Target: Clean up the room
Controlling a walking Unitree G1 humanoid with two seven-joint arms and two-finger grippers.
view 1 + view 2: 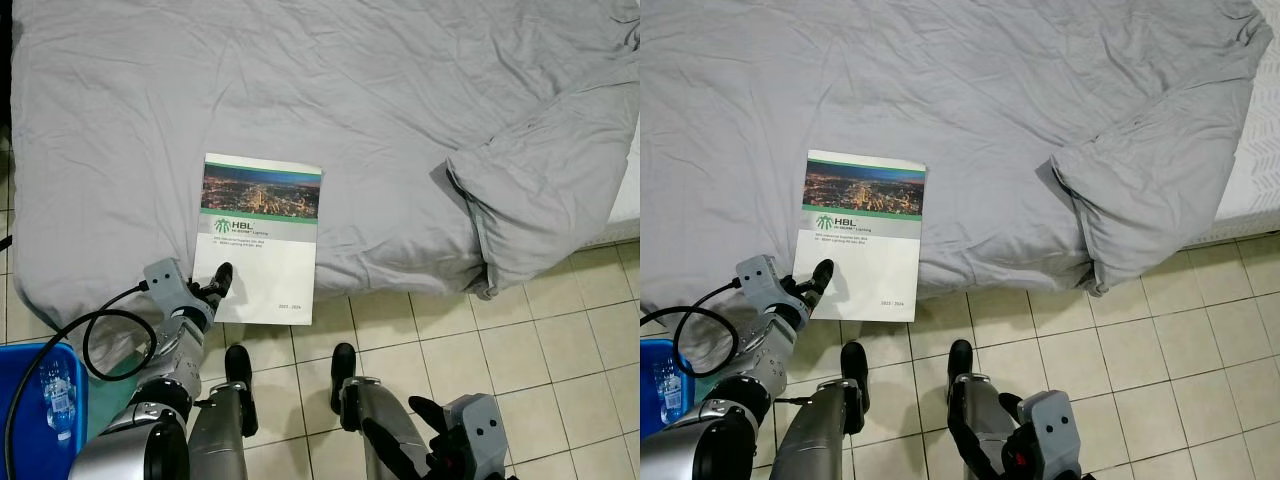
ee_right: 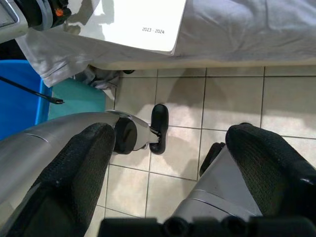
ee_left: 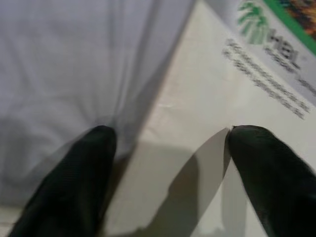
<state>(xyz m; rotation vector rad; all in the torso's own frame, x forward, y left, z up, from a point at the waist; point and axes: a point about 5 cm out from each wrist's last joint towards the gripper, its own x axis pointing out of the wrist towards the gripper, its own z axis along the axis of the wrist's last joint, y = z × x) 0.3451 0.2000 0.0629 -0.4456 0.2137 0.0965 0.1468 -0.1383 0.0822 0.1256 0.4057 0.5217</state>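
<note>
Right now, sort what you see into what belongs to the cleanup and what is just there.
For the job:
- catalogue at the bed's edge
- left gripper, open at the catalogue's near corner
- blue bin

Just there:
- grey bedsheet
- plastic bottle in the bin
- right gripper, idle

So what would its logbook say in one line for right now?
left gripper: open, fingers straddling near corner of catalogue | catalogue: flat on grey bed, overhanging edge | right gripper: open, idle above floor

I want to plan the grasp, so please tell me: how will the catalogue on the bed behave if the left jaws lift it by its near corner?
The catalogue looks thin and flat, so it will probably sag or bend when held at one corner. Its cover seems smooth, so it may slip on the grey bedsheet. The left gripper, jaws open, straddles its edge; it is likely light.
</note>
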